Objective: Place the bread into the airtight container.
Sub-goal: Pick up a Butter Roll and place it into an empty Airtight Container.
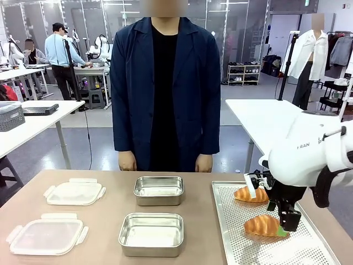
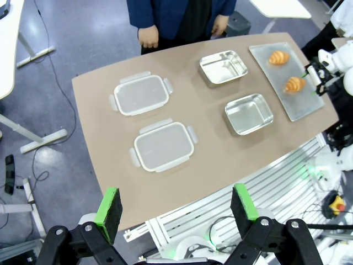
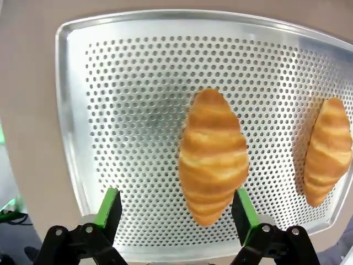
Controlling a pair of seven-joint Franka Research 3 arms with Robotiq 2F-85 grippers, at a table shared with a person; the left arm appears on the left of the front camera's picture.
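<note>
Brown worktop (image 1: 197, 221), person (image 1: 165, 94) standing at the far side, arms down.

Perforated tray (image 1: 231, 243) on the right part of the worktop. Two croissants lie on it, apart from each other: far croissant (image 1: 251, 194) toward the tray's far edge, near croissant (image 1: 263, 225) about mid-tray. Both are still on the tray, neither in a container.

Right hand (image 1: 289, 223) is down over the tray at the right end of the near croissant, fingers pointing downward. From the right wrist camera the fingers stand wide apart with green pads (image 3: 110, 205) facing in. One tip of the near croissant sits in the gap, closer to one pad than the other. Nothing is clamped. Cannot tell whether that pad touches the pastry.

Left hand (image 2: 176, 205) is held high above the near-left side of the worktop, looking down over the whole layout. Its fingers are spread wide and the gap is bare.

Two steel containers sit mid-worktop, open: far steel container (image 1: 159, 190), and near steel container (image 1: 151, 234) in line in front of it. Both lie left of the tray and look bare inside.

Two clear clip lids lie flat on the left: far lid (image 1: 74, 193) and near lid (image 1: 47, 236), well apart from the containers.
</note>
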